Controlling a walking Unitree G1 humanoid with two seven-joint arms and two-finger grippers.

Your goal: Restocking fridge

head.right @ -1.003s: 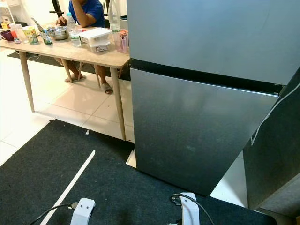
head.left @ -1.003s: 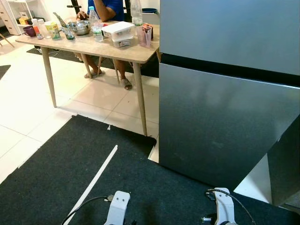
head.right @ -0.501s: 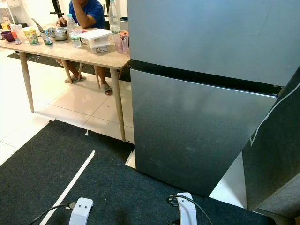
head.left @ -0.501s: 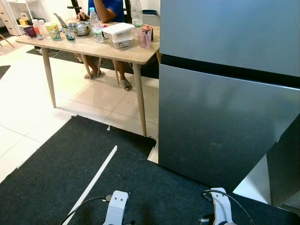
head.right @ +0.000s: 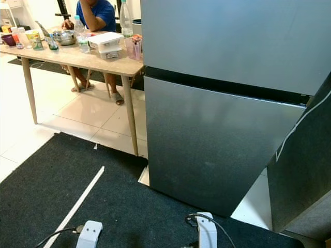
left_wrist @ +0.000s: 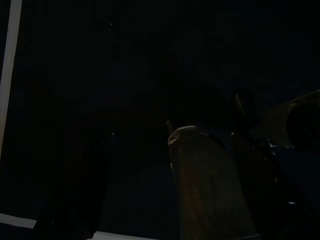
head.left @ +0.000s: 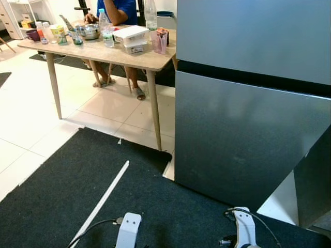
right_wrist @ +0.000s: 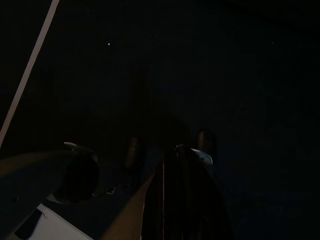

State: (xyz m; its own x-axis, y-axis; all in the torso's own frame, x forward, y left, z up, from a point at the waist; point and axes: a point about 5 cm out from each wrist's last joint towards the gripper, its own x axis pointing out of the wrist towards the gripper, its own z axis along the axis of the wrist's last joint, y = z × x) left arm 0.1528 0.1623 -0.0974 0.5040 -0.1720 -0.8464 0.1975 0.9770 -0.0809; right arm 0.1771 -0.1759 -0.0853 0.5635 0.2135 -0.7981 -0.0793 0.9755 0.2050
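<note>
Both arms hang low over the dark fuzzy mat [head.left: 77, 186] with its white tape strip [head.left: 106, 196]; left gripper [left_wrist: 195, 165] and right gripper [right_wrist: 172, 165] are too dark to tell finger spread or hold. Just past the mat stands the fridge [head.left: 248, 103], flat brushed-metal doors closed (black seam between them). Beside the fridge, a pale wooden table [head.left: 142, 58] holds lidded white containers [head.left: 130, 36], bottles, a metal bowl [head.left: 91, 31], with a seated person [head.right: 95, 11] behind.
</note>
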